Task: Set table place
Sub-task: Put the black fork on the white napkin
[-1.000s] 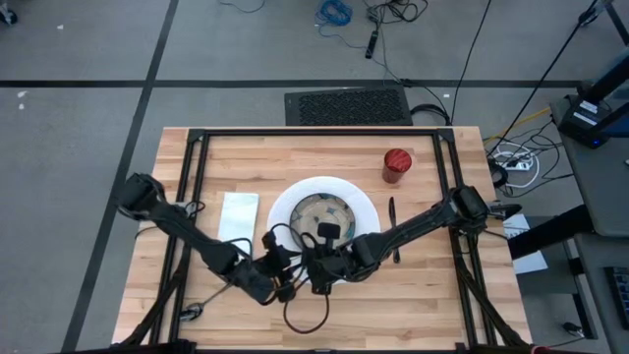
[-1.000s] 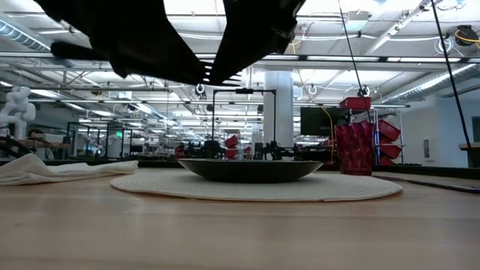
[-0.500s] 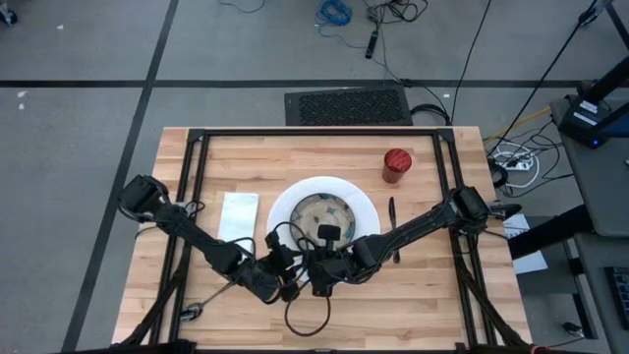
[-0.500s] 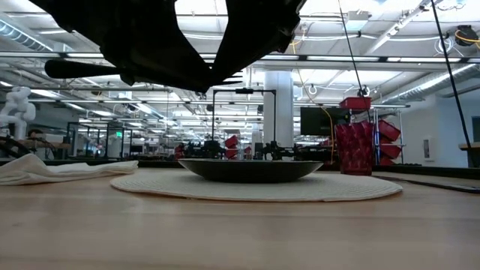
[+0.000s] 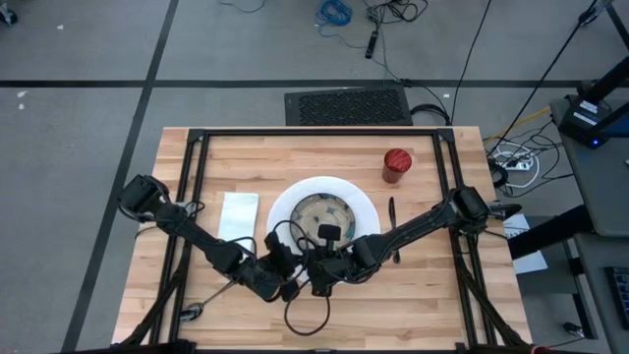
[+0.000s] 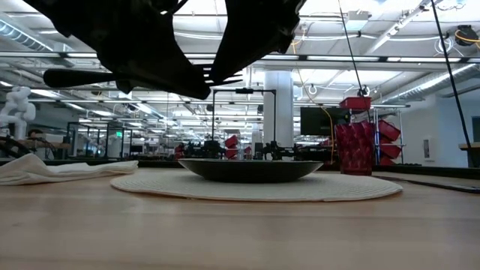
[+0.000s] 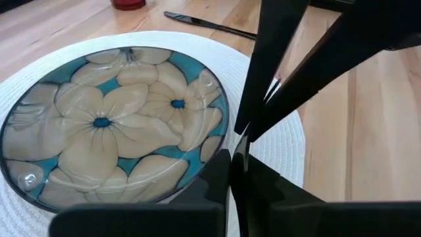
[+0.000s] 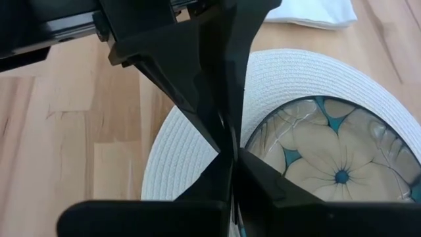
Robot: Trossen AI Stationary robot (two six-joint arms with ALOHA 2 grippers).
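The white plate (image 5: 366,208) lies mid-table with the patterned bowl (image 5: 322,214) on it. A white napkin (image 5: 238,214) is on its left, a dark knife (image 5: 392,224) on its right and a red cup (image 5: 396,165) at the far right. My left gripper (image 5: 291,287) and my right gripper (image 5: 313,283) meet tip to tip above the table, just near of the plate. Both are shut on a dark fork, whose tines (image 6: 225,75) show in the low view. My left gripper pinches the thin dark fork (image 7: 239,148) between its two fingers and slants down from the table's left. Its own fingers hide which part it has. The fork hangs level, clear of the table. My right gripper pinches the same fork (image 8: 230,155) between its two fingers, close beside the left fingertips, slanting down from the table's right. The tines (image 6: 229,73) stick out level past its fingertips. The gripper bodies hide the rest of the fork.
Bare wood lies between the plate and the table's near edge (image 5: 393,329). A black cable loop (image 5: 307,320) hangs near that edge under the grippers. A black frame (image 5: 314,133) runs round the table top.
My left gripper has moved a little toward the table's right, up to the right gripper's tips, has come slightly lower, and has shut on the fork. The right gripper and the fork's tines have stayed where they were.
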